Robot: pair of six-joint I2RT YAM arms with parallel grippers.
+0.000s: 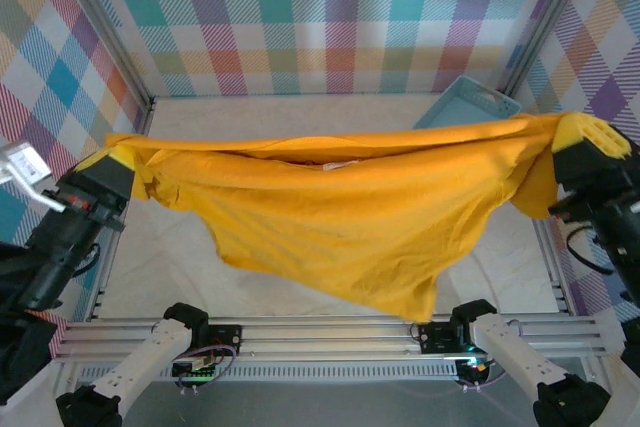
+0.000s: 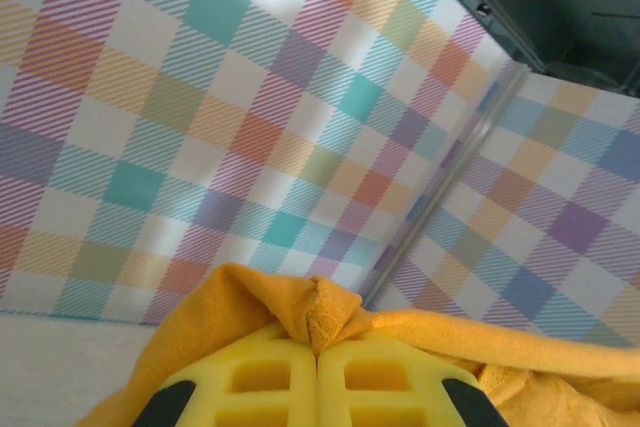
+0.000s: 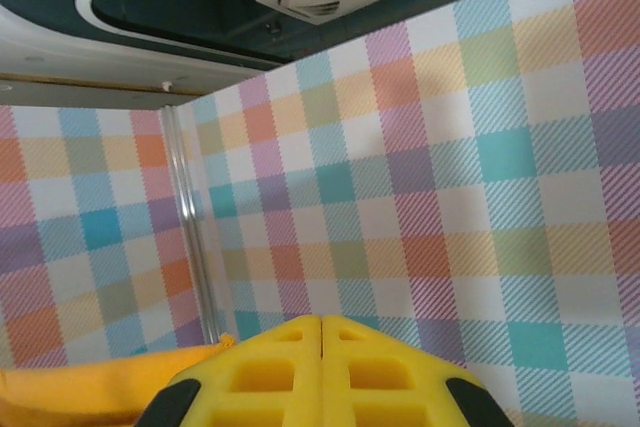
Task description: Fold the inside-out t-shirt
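Observation:
The mustard-orange t-shirt (image 1: 340,207) hangs in the air, stretched wide between my two grippers, its plain face toward the top camera and its lower edge sagging to a point near the front rail. My left gripper (image 1: 118,159) is shut on its left end. In the left wrist view a pinch of shirt fabric (image 2: 322,315) bunches out from between the closed yellow fingers (image 2: 260,377) of the left gripper (image 2: 318,352). My right gripper (image 1: 590,134) is shut at the shirt's right end. From the right wrist, the right gripper (image 3: 322,322) has its jaws pressed together, with shirt cloth (image 3: 80,392) trailing at lower left.
A light blue basket (image 1: 470,102) sits at the back right, partly behind the shirt. The white table (image 1: 170,257) lies below the cloth. Aluminium rails (image 1: 330,332) run along the front edge, and checked walls with metal posts (image 1: 105,37) enclose the cell.

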